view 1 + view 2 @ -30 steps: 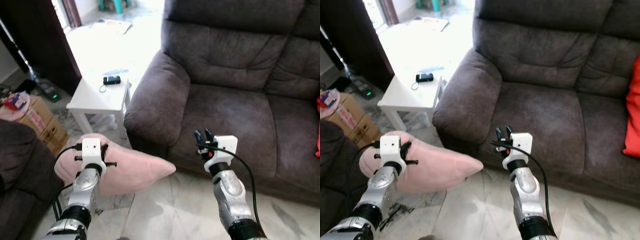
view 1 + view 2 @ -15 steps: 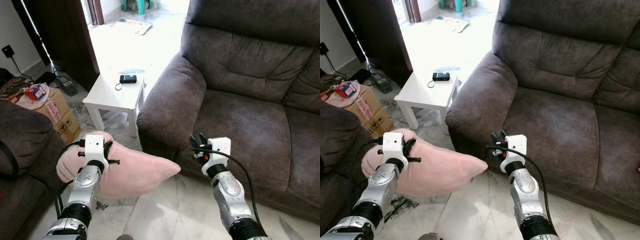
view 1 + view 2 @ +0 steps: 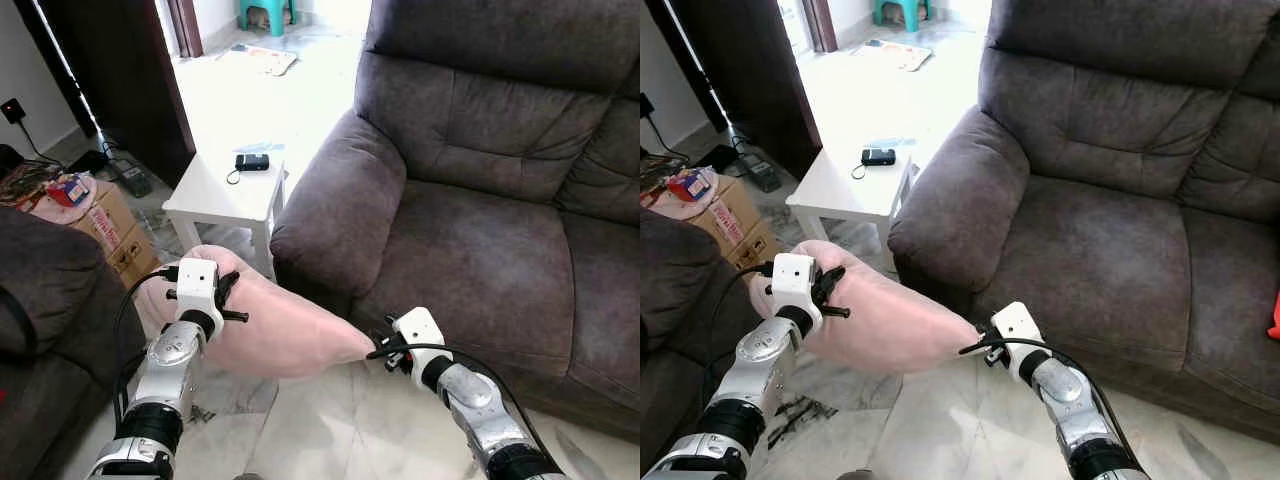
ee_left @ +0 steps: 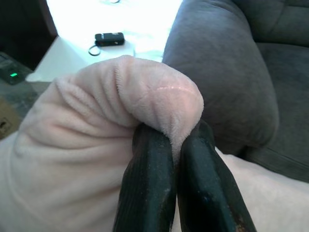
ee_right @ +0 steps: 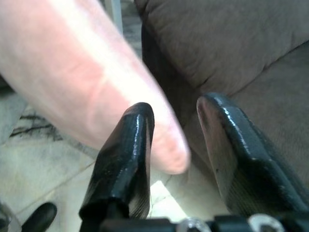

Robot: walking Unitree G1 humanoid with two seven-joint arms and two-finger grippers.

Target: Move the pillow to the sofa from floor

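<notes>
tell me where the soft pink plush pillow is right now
The soft pink plush pillow sits low before the grey sofa's armrest, pinched by the left gripper, its far tip between the right gripper's open fingers.

Left gripper (image 4: pixel 175 145) apparently pinches pillow (image 4: pixel 96 135) fold

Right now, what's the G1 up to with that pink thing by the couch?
It is moving a pink pillow toward the grey sofa. The left gripper is shut on a pinched fold of the plush at one end. The right gripper is open, its fingers straddling the pillow's tapered far corner without closing on it. The pillow hangs beside the sofa's armrest, not yet on the seat. A white side table with a small black device stands behind.
</notes>
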